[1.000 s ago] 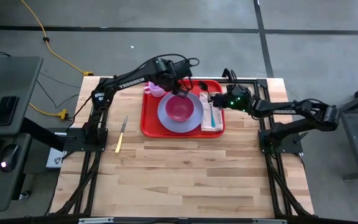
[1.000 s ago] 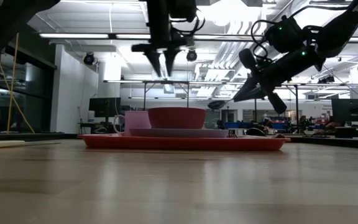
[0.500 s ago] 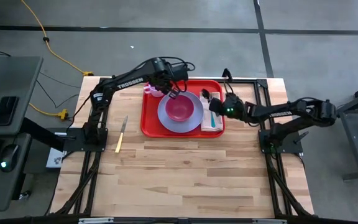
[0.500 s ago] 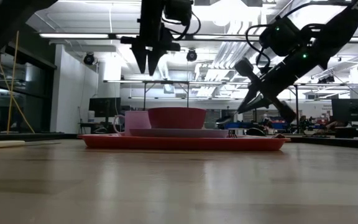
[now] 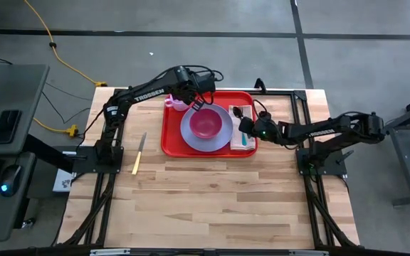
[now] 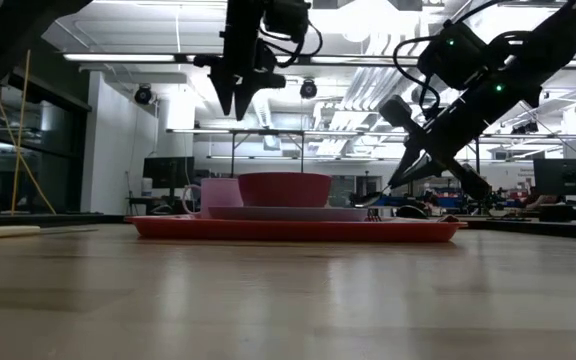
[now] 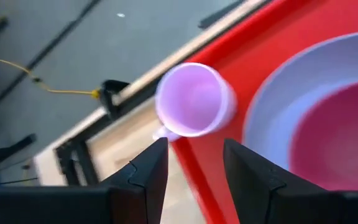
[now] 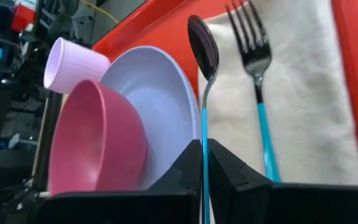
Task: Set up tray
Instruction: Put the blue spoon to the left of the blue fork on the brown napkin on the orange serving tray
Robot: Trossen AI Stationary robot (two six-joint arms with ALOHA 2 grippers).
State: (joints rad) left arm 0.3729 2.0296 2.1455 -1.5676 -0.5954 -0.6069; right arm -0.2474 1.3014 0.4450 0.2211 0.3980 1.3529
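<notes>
The red tray (image 5: 171, 135) lies at the table's far middle. On it stand a lavender plate (image 5: 188, 132) with a pink bowl (image 5: 205, 124), and a pale pink cup (image 5: 178, 104) at the tray's far left corner. A tan napkin (image 5: 248, 143) lies along the tray's right side, with a teal-handled fork (image 8: 253, 43) on it. My left gripper (image 7: 194, 152) hangs open above the cup (image 7: 194, 99), touching nothing. My right gripper (image 8: 204, 149) is shut on a spoon (image 8: 202, 46) over the napkin (image 8: 303, 93). My right gripper pinches the spoon's teal handle (image 8: 204, 124) between its two fingers. The spoon lies along the fingers, its dark bowl end pointing ahead. The fingers (image 6: 408, 170) slant down from the table's right toward the tray. Whether the spoon's bowl end touches the napkin, I cannot tell.
A knife with a pale handle (image 5: 139, 153) lies on the bare wood left of the tray. The wide near half of the table holds nothing else. Black frame rails run along the table's left and right edges.
My left gripper has moved from above the pink bowl toward the table's left, over the cup. My right gripper, still shut on the spoon, has come down and toward the near edge, closer to the napkin.
</notes>
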